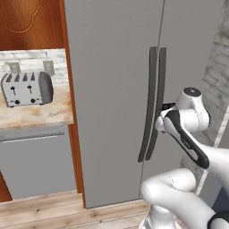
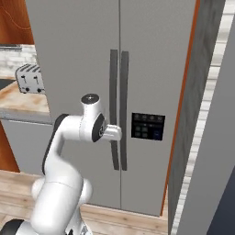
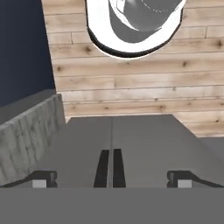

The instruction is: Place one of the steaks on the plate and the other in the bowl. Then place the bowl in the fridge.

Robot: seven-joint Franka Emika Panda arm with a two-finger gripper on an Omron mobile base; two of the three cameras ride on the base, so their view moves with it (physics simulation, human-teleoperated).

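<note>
Tall grey two-door fridge [image 1: 112, 89] is shut, both doors flush. Its pair of long black vertical handles [image 1: 154, 103] runs along the centre seam, so the long axis is vertical.

Two-finger gripper [image 3: 111, 178] sits at the fridge front, right at the handles, about mid-height. In the hand view the dark fingertips [image 3: 43, 178] stand wide apart with nothing between them: jaws fully spread, holding nothing. The two handle bars lie at 12 o'clock from the jaws, centred in the gap and running straight away along the view, which looks down the door face towards the wood plank floor [image 3: 131, 78].

Judgement: the next move looks like a door pull, so what counts is picking one bar, not both; the jaws currently straddle the pair. In the right base view the hand approaches the bars [image 2: 118, 110] from 9 o'clock. The fingers touch neither bar.

Steaks and bowl are elsewhere.
</note>
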